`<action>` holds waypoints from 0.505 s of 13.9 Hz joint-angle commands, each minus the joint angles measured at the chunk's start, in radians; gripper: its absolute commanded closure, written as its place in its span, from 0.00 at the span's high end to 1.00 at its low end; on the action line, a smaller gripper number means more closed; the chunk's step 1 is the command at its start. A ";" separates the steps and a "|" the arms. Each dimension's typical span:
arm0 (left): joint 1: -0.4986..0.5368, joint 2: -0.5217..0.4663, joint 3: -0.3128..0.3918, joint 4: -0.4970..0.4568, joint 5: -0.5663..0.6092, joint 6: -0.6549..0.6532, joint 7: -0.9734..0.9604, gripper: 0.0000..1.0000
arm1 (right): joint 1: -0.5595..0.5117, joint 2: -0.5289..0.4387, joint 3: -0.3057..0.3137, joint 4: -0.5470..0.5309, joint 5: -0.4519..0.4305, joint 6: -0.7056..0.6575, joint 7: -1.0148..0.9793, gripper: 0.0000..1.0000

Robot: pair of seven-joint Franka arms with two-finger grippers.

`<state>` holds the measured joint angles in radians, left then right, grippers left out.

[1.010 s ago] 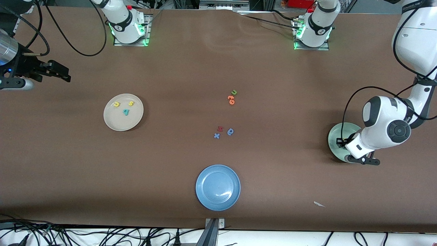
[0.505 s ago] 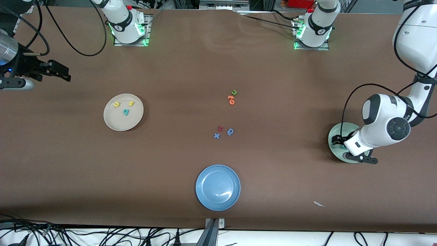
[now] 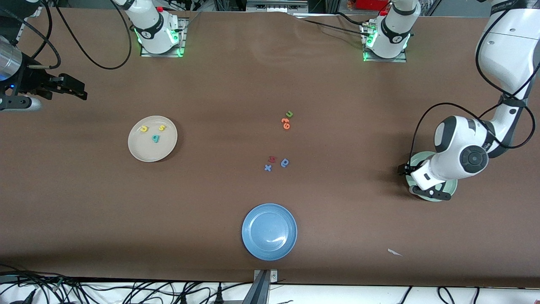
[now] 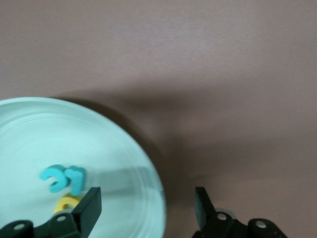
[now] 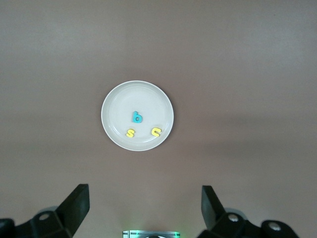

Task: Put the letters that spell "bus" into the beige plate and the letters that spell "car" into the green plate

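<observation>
The beige plate (image 3: 152, 152) toward the right arm's end holds a yellow "u" (image 3: 144, 128), a yellow "s" (image 3: 162, 127) and a teal "b" (image 3: 156, 138). The right wrist view shows the plate (image 5: 119, 101) with the "b" (image 5: 137, 117), the "s" (image 5: 130, 133) and the "u" (image 5: 156, 132). In the green plate (image 4: 99, 144) lie a teal "c" (image 4: 53, 178), a teal "r" (image 4: 77, 179) and a yellow "a" (image 4: 67, 202). My left gripper (image 4: 146, 198) hangs open and empty over that plate's rim. The left arm hides most of the green plate (image 3: 422, 158). My right gripper (image 3: 82, 90) waits open.
Mid-table lie a green "u" (image 3: 289, 114), orange letters (image 3: 285, 123), a red letter (image 3: 272, 159), a blue round-bowled letter (image 3: 285, 162) and a blue "x" (image 3: 267, 167). A blue plate (image 3: 269, 231) sits near the front edge. A white scrap (image 3: 394, 252) lies nearer the left arm's end.
My left gripper has opened and slid from over the green plate's middle toward its rim on the right arm's side. The right arm has not moved.
</observation>
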<state>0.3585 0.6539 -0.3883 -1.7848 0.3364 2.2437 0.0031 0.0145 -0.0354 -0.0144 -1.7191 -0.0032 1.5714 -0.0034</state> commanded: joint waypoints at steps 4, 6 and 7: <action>-0.012 -0.002 0.005 -0.011 0.021 -0.007 -0.023 0.59 | -0.007 0.009 -0.001 0.023 0.020 -0.022 -0.012 1.00; -0.021 -0.008 0.005 -0.001 0.020 -0.009 -0.025 0.59 | -0.008 0.009 -0.002 0.023 0.020 -0.022 -0.012 1.00; -0.030 -0.016 0.005 0.011 0.020 -0.022 -0.026 0.56 | -0.008 0.009 -0.010 0.023 0.020 -0.022 -0.012 1.00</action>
<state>0.3474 0.6586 -0.3857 -1.7869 0.3364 2.2418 -0.0035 0.0141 -0.0353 -0.0161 -1.7191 -0.0032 1.5702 -0.0034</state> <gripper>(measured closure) 0.405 0.000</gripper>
